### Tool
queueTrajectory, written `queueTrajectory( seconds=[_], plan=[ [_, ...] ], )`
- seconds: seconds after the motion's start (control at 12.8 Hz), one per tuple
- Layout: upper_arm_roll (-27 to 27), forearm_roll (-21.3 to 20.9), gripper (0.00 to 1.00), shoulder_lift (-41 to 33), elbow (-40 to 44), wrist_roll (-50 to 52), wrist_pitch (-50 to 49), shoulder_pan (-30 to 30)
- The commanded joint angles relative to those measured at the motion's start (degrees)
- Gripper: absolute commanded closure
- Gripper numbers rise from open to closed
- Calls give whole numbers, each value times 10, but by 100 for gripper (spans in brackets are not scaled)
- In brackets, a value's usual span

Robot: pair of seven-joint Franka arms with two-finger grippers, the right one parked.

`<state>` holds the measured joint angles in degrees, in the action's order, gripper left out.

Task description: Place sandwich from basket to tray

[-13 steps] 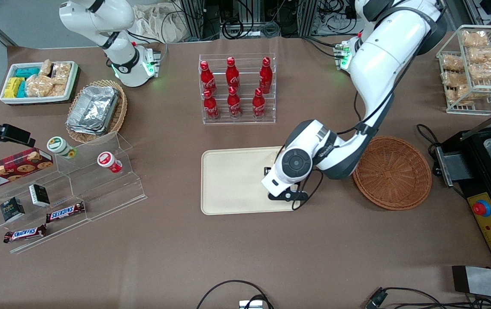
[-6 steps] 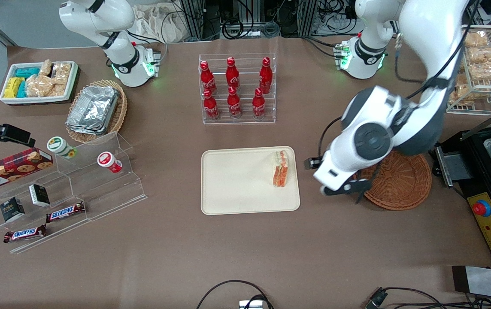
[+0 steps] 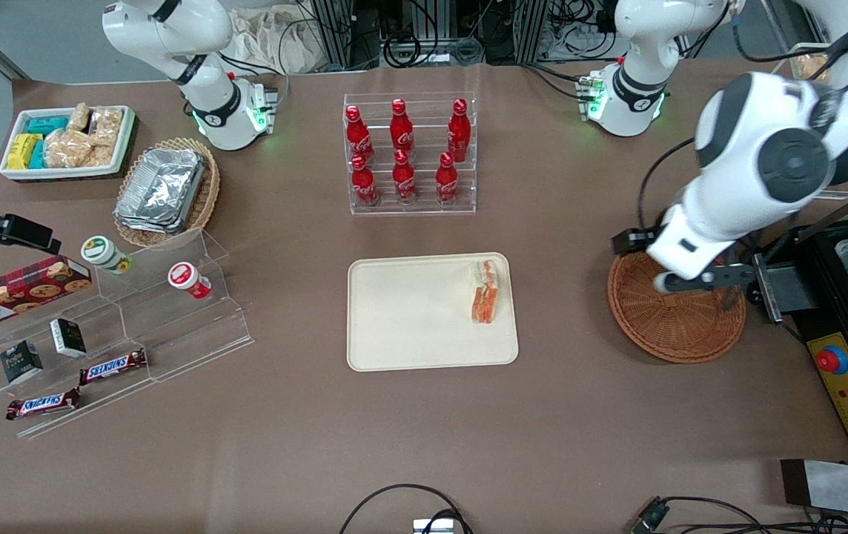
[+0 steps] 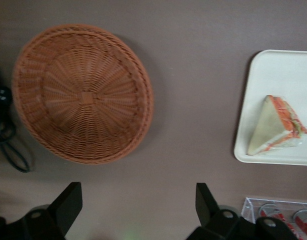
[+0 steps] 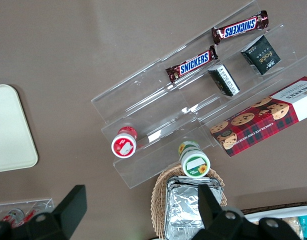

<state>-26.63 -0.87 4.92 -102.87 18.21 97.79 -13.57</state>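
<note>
Gripper (image 4: 136,210): fingers spread apart, holding nothing, raised above basket (image 3: 677,315). Sandwich (image 3: 485,291): lying on tray (image 3: 409,315).

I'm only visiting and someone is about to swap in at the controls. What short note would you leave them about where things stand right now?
Gripper: open, holding nothing, raised above the basket.
Sandwich: lying on the tray, at the tray's end nearest the basket, untouched by the arm.
Basket: nothing in it, on the table toward the working arm's end.
Done: the sandwich is out of the basket and on the tray.
Left: probably nothing but parking the arm.
</note>
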Motion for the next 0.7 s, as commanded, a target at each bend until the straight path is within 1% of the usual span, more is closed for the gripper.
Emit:
queueTrajectory(
  seconds=[0.0,0.16,0.39,0.55,0.62],
  plan=[
    [-3,7,0,-38,-24,-36,-6,-42],
    [-3,2,0,-45,-22,-51,-5,-68],
    [-3,-4,0,-19,20,-56,-8,-75],
    [-4,-48,0,-6,40,-87,-24,-72],
    [-4,-45,0,3,54,-87,-33,-72]
  ],
)
